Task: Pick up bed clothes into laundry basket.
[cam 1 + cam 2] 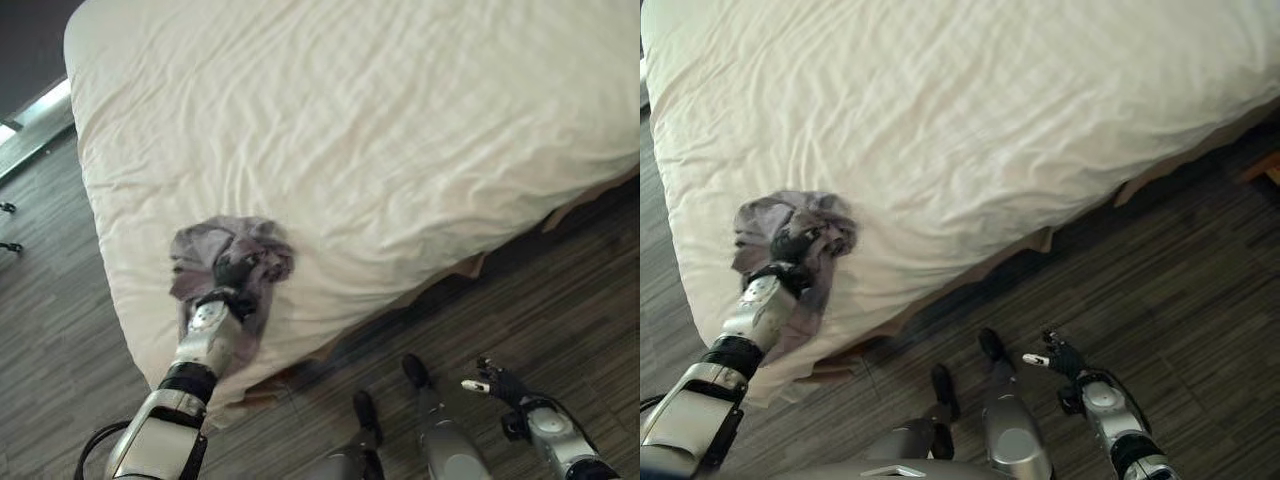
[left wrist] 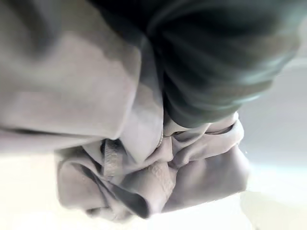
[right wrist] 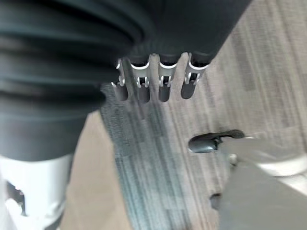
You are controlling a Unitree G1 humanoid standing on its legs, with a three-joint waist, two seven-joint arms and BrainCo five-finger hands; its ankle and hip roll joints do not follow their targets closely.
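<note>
My left hand buried in grey garment, lower left; grip unreadable; soft, light, bunch its middle; right hand slack

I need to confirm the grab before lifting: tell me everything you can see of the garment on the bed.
The garment is a greyish-mauve piece of soft, thin cloth, crumpled into a loose bunch with deep folds; a stitched hem shows in the left wrist view. It lies near the bed's corner closest to the robot, on the cream sheet, part of it trailing toward the edge beside the forearm. The left hand sits in the middle of the bunch, cloth gathered round it. Nothing else touches it.
</note>
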